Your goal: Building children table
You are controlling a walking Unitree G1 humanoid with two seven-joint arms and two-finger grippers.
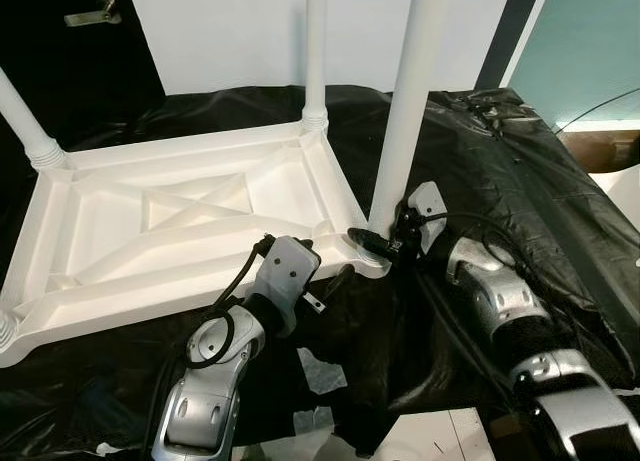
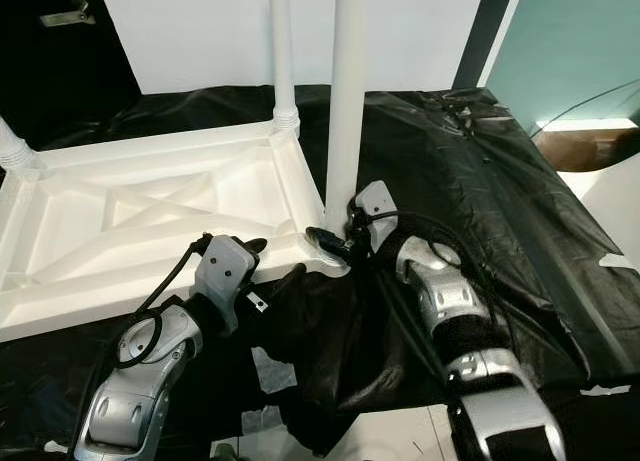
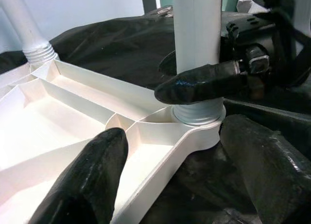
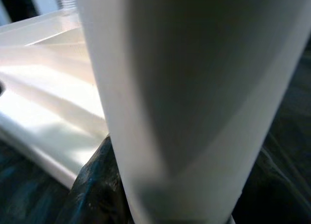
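Note:
A white plastic children's table (image 1: 180,216) lies upside down on a black sheet. Legs stand up from its corners: one at the back left (image 1: 25,126), one at the back right (image 1: 316,51), and a thick one at the near right corner (image 1: 405,111). My right gripper (image 1: 372,243) is shut around the base of that near right leg, where it enters the corner socket (image 3: 197,114). My left gripper (image 3: 175,134) is open, with one finger (image 3: 92,175) over the table's inside and the other (image 3: 272,170) outside the corner rim.
The black plastic sheet (image 1: 500,171) covers the whole work surface and is wrinkled on the right. Scraps of white tape (image 1: 322,373) lie near the front edge. A dark door with a handle (image 1: 92,11) stands at the back left, beside a white wall.

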